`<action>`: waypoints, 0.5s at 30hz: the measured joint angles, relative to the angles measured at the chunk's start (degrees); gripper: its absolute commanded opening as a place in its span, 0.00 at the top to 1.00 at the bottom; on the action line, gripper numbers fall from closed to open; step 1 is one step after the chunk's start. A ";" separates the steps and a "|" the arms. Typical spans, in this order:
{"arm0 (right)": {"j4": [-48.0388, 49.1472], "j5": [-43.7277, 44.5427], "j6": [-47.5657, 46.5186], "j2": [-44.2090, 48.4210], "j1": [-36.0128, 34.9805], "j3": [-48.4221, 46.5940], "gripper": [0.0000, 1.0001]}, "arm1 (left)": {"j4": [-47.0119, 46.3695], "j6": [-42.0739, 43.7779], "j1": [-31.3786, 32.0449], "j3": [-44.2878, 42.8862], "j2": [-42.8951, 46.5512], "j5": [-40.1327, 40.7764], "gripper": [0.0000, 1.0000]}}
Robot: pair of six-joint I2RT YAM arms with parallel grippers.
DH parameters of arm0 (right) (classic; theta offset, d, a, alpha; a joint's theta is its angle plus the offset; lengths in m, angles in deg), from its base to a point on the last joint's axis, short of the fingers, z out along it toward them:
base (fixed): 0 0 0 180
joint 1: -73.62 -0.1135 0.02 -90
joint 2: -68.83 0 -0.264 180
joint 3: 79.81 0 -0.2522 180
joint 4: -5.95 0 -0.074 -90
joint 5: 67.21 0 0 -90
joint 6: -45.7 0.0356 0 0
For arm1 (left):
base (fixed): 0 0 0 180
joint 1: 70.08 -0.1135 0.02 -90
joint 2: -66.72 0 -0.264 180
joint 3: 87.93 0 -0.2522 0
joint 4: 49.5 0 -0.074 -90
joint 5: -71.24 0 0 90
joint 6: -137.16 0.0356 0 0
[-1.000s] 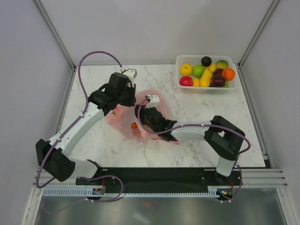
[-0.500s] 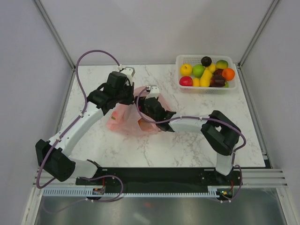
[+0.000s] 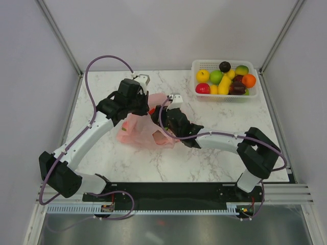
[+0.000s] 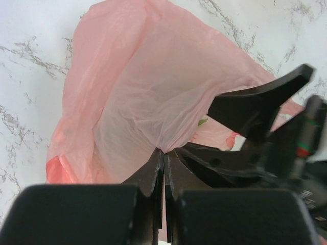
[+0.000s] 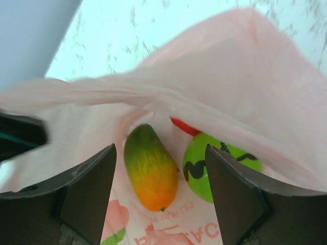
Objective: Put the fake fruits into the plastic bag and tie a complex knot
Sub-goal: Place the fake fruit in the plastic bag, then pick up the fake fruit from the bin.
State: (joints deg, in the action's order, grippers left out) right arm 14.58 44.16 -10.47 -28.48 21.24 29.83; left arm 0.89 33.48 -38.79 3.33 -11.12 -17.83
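Right now, your left pincer is pressed shut on a fold of the thin, crinkly, translucent pink plastic bag, and the film fans out from its closed tips in the left wrist view. From above, the bag lies on the white marble surface a little left of centre, between your two wrists. The left arm reaches in from the left and holds the bag's far edge.

Your right pincer stands wide open with nothing between its jaws. It points into the bag's mouth, one finger on each side of the view and the pink rim draped across above them.

Inside the bag you can see an oval fake fruit shading from green to orange, lying on the printed inner wall just ahead of the open jaws. Beside it on the right sits a round green shape with dark squiggles (whether fruit or print on the plastic, you cannot tell from here). A sliver of red peeks out between the two under the rim.

The white lattice plastic basket rests at the far right corner of the surface, well apart from the bag. It holds the other glossy fruits: yellow, green, orange, red and dark purple ones heaped together.
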 measured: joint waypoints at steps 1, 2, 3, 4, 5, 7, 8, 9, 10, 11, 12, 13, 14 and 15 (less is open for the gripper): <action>-0.57 0.28 -0.33 1.31 0.00 0.00 0.23 | 0.02 0.00 0.00 0.00 0.00 0.00 0.98; -0.76 0.72 -1.03 2.93 0.00 -0.02 0.24 | 0.02 0.00 -0.02 0.00 0.00 0.00 0.98; -1.33 1.31 -1.70 4.44 0.00 -0.07 0.24 | 0.00 0.00 -0.02 0.00 0.00 0.00 0.98; -2.21 2.03 -2.45 6.10 0.00 -0.17 0.25 | 0.02 0.00 -0.02 0.00 0.00 0.00 0.98; -3.19 2.86 -3.21 7.74 0.02 -0.35 0.25 | 0.00 0.00 -0.02 0.02 0.00 -0.02 0.98; -5.53 4.28 -4.61 10.58 0.33 -0.87 0.25 | 0.02 0.00 -0.02 0.02 0.00 -0.02 0.98; -6.73 4.72 -5.25 11.80 0.63 -1.27 0.25 | 0.02 0.00 -0.02 0.02 0.00 -0.02 0.98; -8.22 5.14 -5.77 12.83 1.22 -1.81 0.23 | 0.02 0.00 -0.02 0.02 0.00 -0.02 0.98; -9.70 5.27 -6.10 13.46 2.16 -2.54 0.20 | 0.02 0.00 -0.02 0.02 0.00 -0.02 0.98; -11.80 5.11 -6.47 13.92 4.04 -4.00 0.13 | 0.02 0.00 -0.02 0.02 0.00 -0.02 0.98; -13.42 4.92 -6.49 13.94 5.95 -5.38 0.08 | 0.00 0.00 -0.02 0.02 0.00 -0.02 0.98; -16.00 4.42 -6.64 13.79 8.57 -7.41 0.02 | 0.02 0.00 -0.02 0.04 0.00 -0.02 0.98; -18.12 4.26 -6.82 13.44 11.10 -9.33 0.02 | 0.00 0.00 -0.02 0.04 0.00 -0.02 0.98; -20.48 4.24 -7.04 12.85 13.79 -11.72 0.02 | 0.02 0.00 -0.02 0.04 0.00 -0.02 0.98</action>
State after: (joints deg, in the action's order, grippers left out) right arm -5.90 48.40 -17.51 -15.63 35.03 18.12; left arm 0.91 33.48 -38.81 3.38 -11.12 -17.85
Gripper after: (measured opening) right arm 0.963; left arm 0.028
